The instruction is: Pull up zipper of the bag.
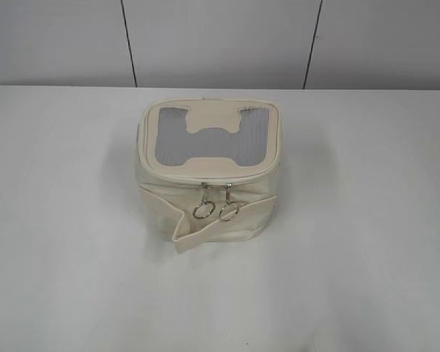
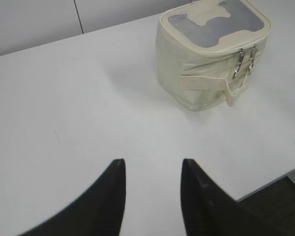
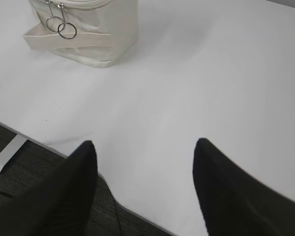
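Observation:
The cream boxy bag (image 1: pixel 209 198) stands in the middle of the white table, lid up, with a grey H-shaped window. The zipper (image 1: pixel 177 174) runs around its top rim. Its two silver sliders with ring pulls (image 1: pixel 215 210) hang side by side at the front centre. The bag also shows in the left wrist view (image 2: pixel 196 78) and the right wrist view (image 3: pixel 103 29). My left gripper (image 2: pixel 153 164) is open and empty over bare table, well short of the bag. My right gripper (image 3: pixel 145 147) is open and empty near the table's front edge. Neither gripper shows in the exterior view.
The white table (image 1: pixel 66 242) reaches back to a grey panelled wall (image 1: pixel 220 40). Its front edge (image 3: pixel 19 135) and dark floor show in the right wrist view. A loose band (image 1: pixel 213 231) crosses the bag's front.

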Robot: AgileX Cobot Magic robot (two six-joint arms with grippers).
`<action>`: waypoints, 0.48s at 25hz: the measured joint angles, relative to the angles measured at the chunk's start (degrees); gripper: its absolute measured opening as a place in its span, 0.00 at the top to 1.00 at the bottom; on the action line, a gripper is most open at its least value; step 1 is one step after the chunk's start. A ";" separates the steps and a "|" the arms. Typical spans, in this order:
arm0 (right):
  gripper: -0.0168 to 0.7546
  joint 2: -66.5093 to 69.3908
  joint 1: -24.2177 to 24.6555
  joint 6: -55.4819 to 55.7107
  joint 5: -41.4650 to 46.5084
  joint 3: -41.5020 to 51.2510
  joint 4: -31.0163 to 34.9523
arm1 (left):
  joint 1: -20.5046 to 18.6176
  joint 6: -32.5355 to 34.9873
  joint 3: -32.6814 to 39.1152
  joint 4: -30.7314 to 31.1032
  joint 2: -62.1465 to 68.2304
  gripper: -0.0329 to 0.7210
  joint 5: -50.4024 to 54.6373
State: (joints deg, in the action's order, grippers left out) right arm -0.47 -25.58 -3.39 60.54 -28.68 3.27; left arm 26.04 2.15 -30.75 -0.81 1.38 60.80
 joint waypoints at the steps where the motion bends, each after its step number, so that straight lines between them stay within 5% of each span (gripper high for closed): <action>1: 0.37 0.00 0.00 0.00 -0.22 0.07 -0.06 | 0.00 0.00 0.07 0.12 0.00 0.57 -0.20; 8: 0.44 0.00 1.32 0.00 -0.32 0.07 -0.06 | -0.96 0.00 0.07 0.12 -0.06 0.61 -0.33; 12: 0.45 0.00 11.49 0.00 -0.39 0.12 -0.06 | -11.39 0.00 0.12 0.29 -1.25 0.64 -0.48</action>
State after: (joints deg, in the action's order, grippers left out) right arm -0.47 -14.08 -3.39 60.15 -28.56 3.21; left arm 14.65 2.15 -30.63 -0.52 0.13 60.32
